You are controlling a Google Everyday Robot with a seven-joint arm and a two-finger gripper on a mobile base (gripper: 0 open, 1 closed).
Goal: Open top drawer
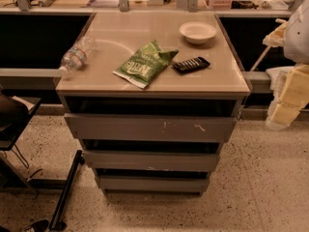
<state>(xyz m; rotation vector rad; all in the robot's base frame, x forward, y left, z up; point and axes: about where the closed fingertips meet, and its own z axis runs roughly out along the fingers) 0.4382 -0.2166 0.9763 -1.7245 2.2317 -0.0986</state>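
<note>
The top drawer (149, 128) is the widest grey handleless front of the cabinet, with small pale scuff marks right of its middle. A dark gap shows between it and the tan cabinet top (145, 83). Two narrower grey drawer fronts (150, 160) sit below it. My gripper (286, 103) shows as pale yellowish parts under the white arm at the right edge of the camera view. It is beside the cabinet's right side, well above the height of the top drawer, and apart from it.
On the cabinet top lie a clear water bottle (76, 56), a green chip bag (145, 63), a black flat object (191, 64) and a white bowl (198, 32). A black pole (67, 187) leans on the speckled floor at the lower left. A dark object (12, 115) is at the left edge.
</note>
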